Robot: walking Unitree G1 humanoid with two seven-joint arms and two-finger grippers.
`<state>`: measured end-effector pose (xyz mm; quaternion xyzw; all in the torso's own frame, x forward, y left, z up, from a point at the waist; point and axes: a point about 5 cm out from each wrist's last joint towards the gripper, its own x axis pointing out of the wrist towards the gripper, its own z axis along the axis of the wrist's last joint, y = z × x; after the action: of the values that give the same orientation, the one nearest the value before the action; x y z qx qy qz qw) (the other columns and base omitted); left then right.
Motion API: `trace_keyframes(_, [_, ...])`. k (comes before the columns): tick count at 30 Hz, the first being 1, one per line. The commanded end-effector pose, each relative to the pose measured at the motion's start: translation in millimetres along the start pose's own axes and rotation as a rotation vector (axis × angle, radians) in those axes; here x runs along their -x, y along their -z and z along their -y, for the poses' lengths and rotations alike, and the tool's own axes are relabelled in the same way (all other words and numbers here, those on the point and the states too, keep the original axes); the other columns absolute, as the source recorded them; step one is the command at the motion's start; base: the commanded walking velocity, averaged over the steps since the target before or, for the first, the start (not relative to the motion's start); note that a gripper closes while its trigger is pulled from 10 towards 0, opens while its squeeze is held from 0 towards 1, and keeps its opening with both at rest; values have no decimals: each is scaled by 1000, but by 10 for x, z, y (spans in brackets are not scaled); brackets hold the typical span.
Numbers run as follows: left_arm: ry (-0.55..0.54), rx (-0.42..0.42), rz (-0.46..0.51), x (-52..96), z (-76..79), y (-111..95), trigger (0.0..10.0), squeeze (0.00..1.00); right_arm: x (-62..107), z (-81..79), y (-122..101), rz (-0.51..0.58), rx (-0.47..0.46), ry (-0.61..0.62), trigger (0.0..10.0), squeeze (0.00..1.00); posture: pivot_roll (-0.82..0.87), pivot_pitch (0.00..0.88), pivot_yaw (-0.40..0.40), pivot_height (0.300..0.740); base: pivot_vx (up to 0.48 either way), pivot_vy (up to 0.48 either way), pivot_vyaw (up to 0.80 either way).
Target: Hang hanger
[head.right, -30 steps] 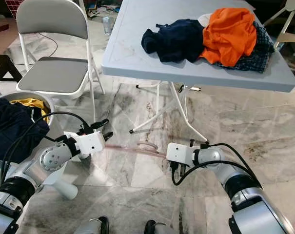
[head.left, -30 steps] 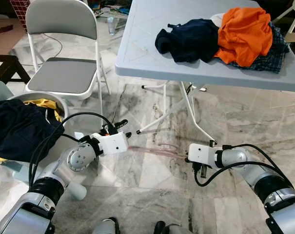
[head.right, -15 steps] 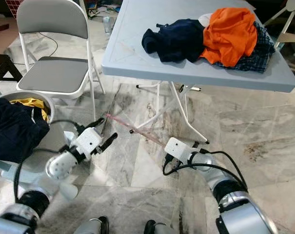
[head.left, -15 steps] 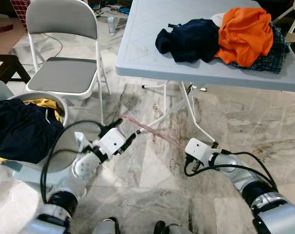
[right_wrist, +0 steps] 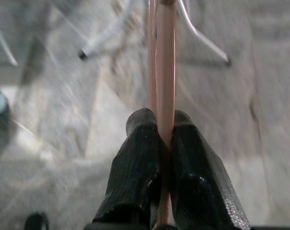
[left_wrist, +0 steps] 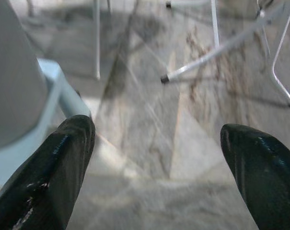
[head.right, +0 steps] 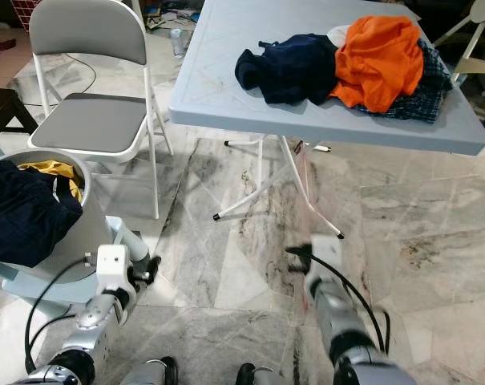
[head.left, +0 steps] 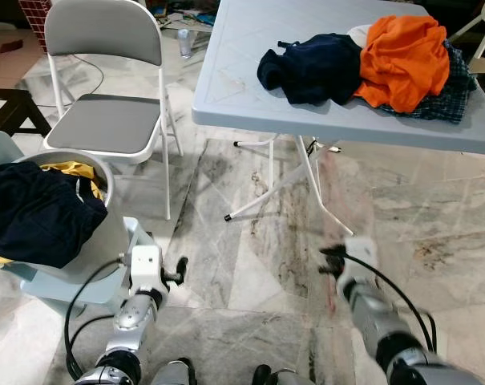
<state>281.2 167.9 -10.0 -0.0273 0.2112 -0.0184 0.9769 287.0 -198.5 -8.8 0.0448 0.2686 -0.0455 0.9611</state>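
Hanger (right_wrist: 165, 57) sits pinched between the two black fingers (right_wrist: 140, 158) of my right end effector (right_wrist: 160, 143), its pink bars running out ahead over the marble floor (head.left: 250, 273). My left end effector (left_wrist: 154, 158) hangs low beside the laundry basket (head.left: 62, 233), fingers spread with nothing between them. So the hanger is picked up, I judge, but hanging it is all left to do; I see no rail yet, just the surface (head.left: 250, 88) with clothes (head.left: 362, 56) and a folding chair (head.left: 106, 120).

A grey folding chair (head.left: 106, 80) stands beside a folding table (head.left: 250, 88) (clothes heaped on top) on marble floor (head.left: 250, 241).
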Motion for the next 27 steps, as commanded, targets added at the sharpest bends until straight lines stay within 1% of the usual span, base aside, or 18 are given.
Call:
trace_keyframes(1, [9,4,-76,17,68,119,10000,1000,31,62,100,-24,-53,65,0,0,74,133,-61,740,0,0,0])
trace_keyframes(3, [53,-1,-107,5,148,138,10000,1000,50,79,119,1,-73,109,0,0,32,127,-46,740,0,0,0])
trace_keyframes(6, [89,-20,-122,-3,213,142,10000,1000,65,114,121,22,-69,138,0,0,-2,127,-37,740,0,0,0])
trace_keyframes(9, [100,-32,-142,-11,233,145,10000,1000,91,172,142,37,-68,188,0,0,-26,124,-28,740,0,0,0])
trace_keyframes(10, [121,-27,-133,-27,245,109,10000,0,127,238,177,53,-97,238,0,0,-48,125,-19,740,0,0,0])
trace_keyframes(13, [162,-13,-115,-40,260,64,10000,0,182,312,226,81,-134,288,0,0,-77,130,-4,740,0,0,0])
trace_keyframes(15, [219,0,-91,-42,307,34,10000,0,238,377,271,101,-156,317,0,0,-95,143,5,740,0,0,0])
trace_keyframes(17, [233,8,-79,-48,311,9,10000,0,263,385,297,111,-197,328,0,0,-95,143,5,740,0,0,0])
trace_keyframes(18, [261,17,-70,-49,334,-7,10000,0,288,392,325,111,-199,337,8157,0,-105,151,6,740,0,0,0])
trace_keyframes(19, [302,8,-63,-44,372,-14,10000,0,328,403,363,116,-194,347,10000,0,-105,153,2,740,0,0,0])
trace_keyframes(22, [342,3,-61,-31,402,-5,10000,0,370,382,420,113,-185,345,10000,0,-97,140,0,740,81,0,-646])
trace_keyframes(27, [362,-1,-64,-15,408,19,10000,0,360,279,460,91,-181,303,10000,0,-76,110,-4,740,285,0,-800])
